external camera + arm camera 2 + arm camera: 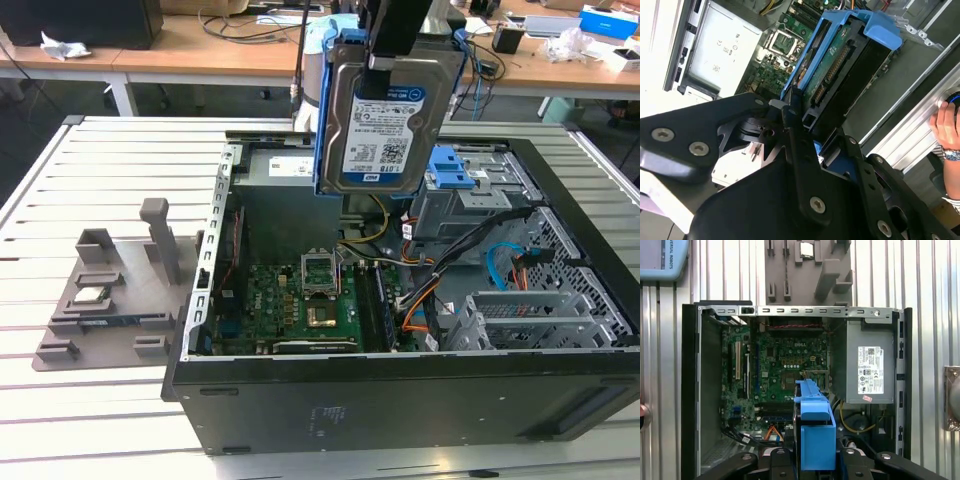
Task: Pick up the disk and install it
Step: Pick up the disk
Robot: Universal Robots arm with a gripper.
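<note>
The fingers (395, 35) are clamping the disk (385, 120) by its blue frame. It is hanging upright over the open computer case (400, 390), near the case's 12 o'clock edge in the exterior view, with its barcode label facing out. The second wrist view is showing its green circuit board (832, 65) and a person's hand (946, 122) outside the case.

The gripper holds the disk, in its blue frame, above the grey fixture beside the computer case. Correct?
No. The exterior view shows the gripper holding the disk, in its blue frame, above the open computer case, not the grey fixture.
</note>
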